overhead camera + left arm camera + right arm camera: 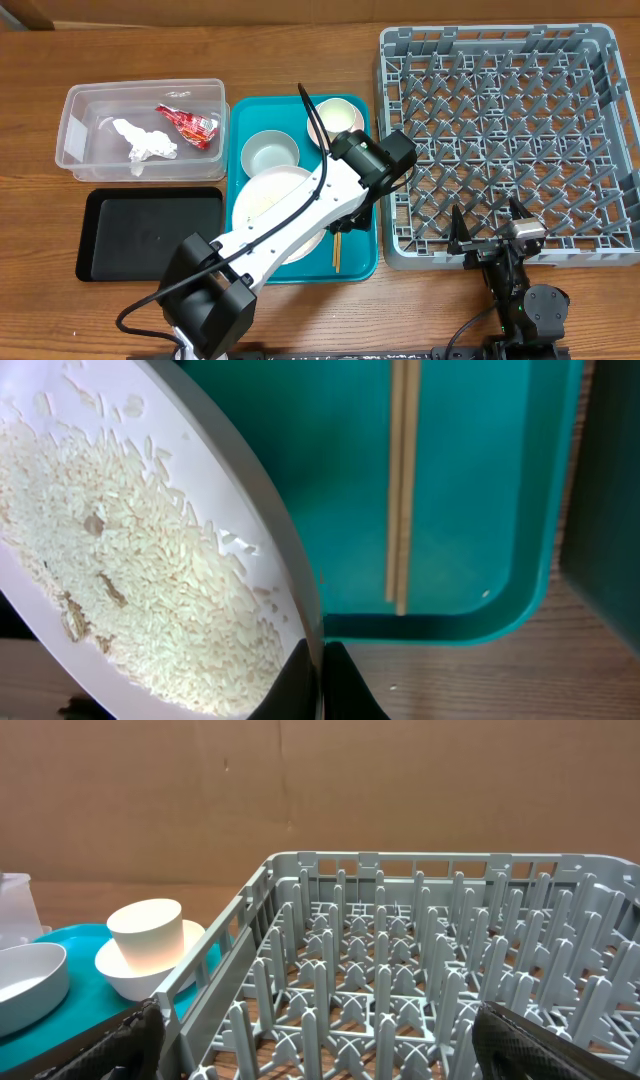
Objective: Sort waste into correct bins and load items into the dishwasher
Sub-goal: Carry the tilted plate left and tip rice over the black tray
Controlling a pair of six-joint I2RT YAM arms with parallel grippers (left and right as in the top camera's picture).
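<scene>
A teal serving tray [362, 258] lies flat near the middle of a brown wooden table [290, 50]. Behind the table stands a plain brown cardboard wall [300, 790].

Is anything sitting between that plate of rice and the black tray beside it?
Nothing visible except the teal tray's own low rim on that side. The black tray lies right next to it, and the left gripper is shut on the plate's edge.

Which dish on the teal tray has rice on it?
The large white plate, its rim pinched by the left gripper: rice grains cover it. The grey-white bowl and small white cup show no rice.
</scene>
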